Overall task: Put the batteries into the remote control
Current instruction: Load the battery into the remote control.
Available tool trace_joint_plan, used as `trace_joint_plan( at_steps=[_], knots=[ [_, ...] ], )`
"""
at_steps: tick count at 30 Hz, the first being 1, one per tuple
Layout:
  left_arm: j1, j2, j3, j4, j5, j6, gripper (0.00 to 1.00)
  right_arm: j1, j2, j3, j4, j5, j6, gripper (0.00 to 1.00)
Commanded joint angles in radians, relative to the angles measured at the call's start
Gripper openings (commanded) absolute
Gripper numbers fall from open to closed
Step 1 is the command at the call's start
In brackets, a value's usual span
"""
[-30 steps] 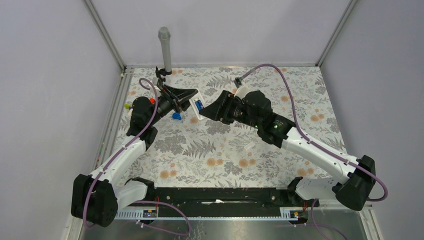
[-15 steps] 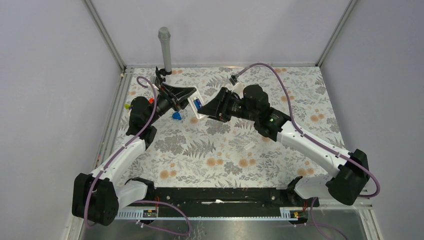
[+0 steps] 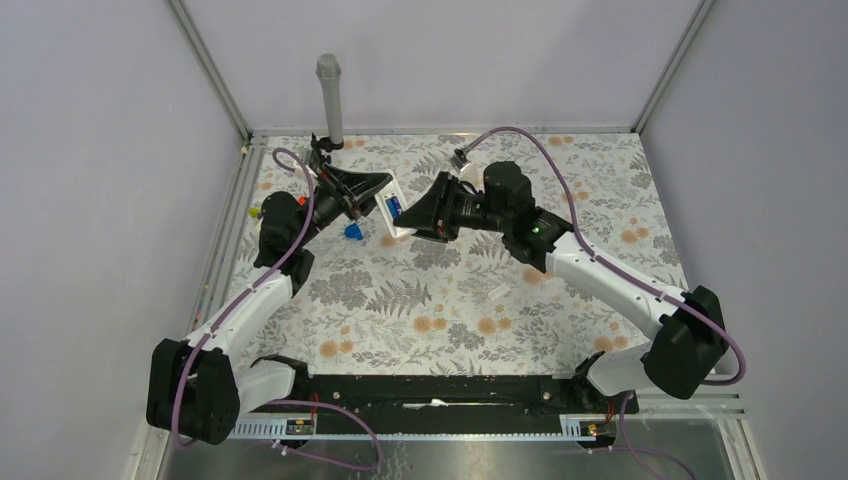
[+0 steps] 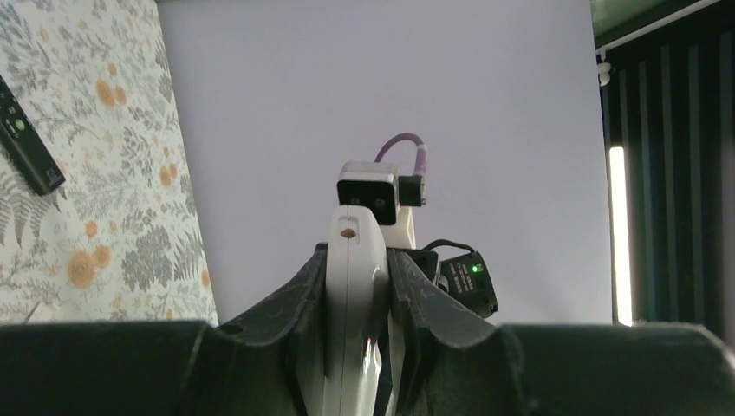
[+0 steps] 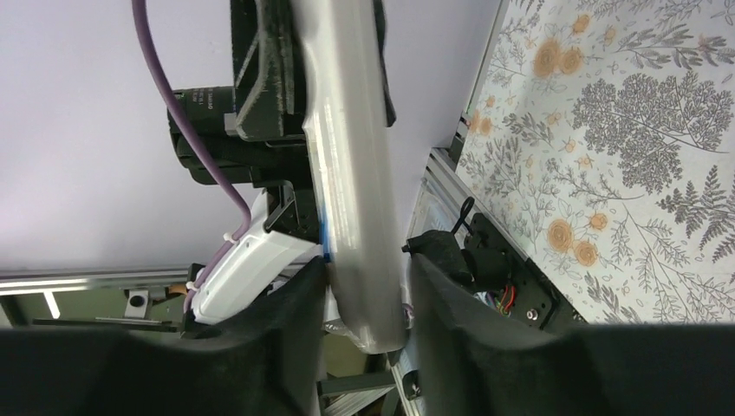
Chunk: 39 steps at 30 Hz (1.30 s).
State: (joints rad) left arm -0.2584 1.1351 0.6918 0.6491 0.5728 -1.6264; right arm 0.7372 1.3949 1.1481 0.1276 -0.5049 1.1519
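Observation:
The white remote control (image 3: 393, 214) hangs in the air above the back-left of the table. My left gripper (image 3: 372, 196) is shut on its far end; the left wrist view shows the remote (image 4: 354, 295) edge-on, pinched between both pads. From the right, my right gripper (image 3: 415, 218) has closed in on the near end, and its fingers (image 5: 295, 321) flank the remote's silvery back (image 5: 355, 217). A blue battery (image 3: 397, 208) shows in the open compartment. No loose batteries can be made out.
A blue blob-shaped piece (image 3: 352, 232) lies on the flowered cloth under the remote. An orange-red piece (image 3: 303, 200) and a yellow-green bit (image 3: 256, 212) sit by the left rail. A small white strip (image 3: 497, 293) lies mid-table. A black remote (image 4: 26, 143) rests on the cloth. A grey post (image 3: 329, 100) stands at the back.
My right arm has pushed left toward the remote and its jaws have narrowed around the near end. The left gripper has kept its hold and barely moved.

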Motion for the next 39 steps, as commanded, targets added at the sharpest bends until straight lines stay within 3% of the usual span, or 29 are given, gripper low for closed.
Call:
trace_joint_plan(
  at_steps=[1, 4, 7, 10, 17, 20, 28, 39],
  knots=[
    [-0.015, -0.030, 0.101, 0.164, 0.113, -0.013, 0.00, -0.025, 0.057, -0.019, -0.022, 0.014, -0.018, 0.53],
    [0.001, -0.033, 0.110, 0.104, 0.117, 0.044, 0.00, -0.029, 0.000, -0.061, 0.087, 0.029, -0.047, 0.73],
    [0.017, -0.026, 0.109, 0.087, 0.122, 0.062, 0.00, -0.036, -0.030, -0.070, 0.164, 0.003, -0.093, 0.85],
    [0.024, -0.013, 0.102, 0.090, 0.123, 0.062, 0.00, -0.036, -0.053, -0.092, 0.264, -0.033, -0.115, 0.89],
    [0.031, 0.006, 0.096, 0.099, 0.119, 0.056, 0.00, -0.036, -0.064, -0.117, 0.371, -0.085, -0.132, 0.88],
    [0.033, 0.009, 0.096, 0.102, 0.120, 0.056, 0.00, -0.036, -0.055, -0.098, 0.346, -0.079, -0.141, 0.84],
    [0.033, 0.006, 0.087, 0.097, 0.124, 0.063, 0.00, -0.036, 0.028, 0.026, 0.182, -0.073, -0.211, 0.62],
    [0.033, 0.015, 0.109, 0.081, 0.125, 0.056, 0.00, -0.038, 0.071, 0.064, 0.051, -0.041, -0.287, 0.30]
  ],
)
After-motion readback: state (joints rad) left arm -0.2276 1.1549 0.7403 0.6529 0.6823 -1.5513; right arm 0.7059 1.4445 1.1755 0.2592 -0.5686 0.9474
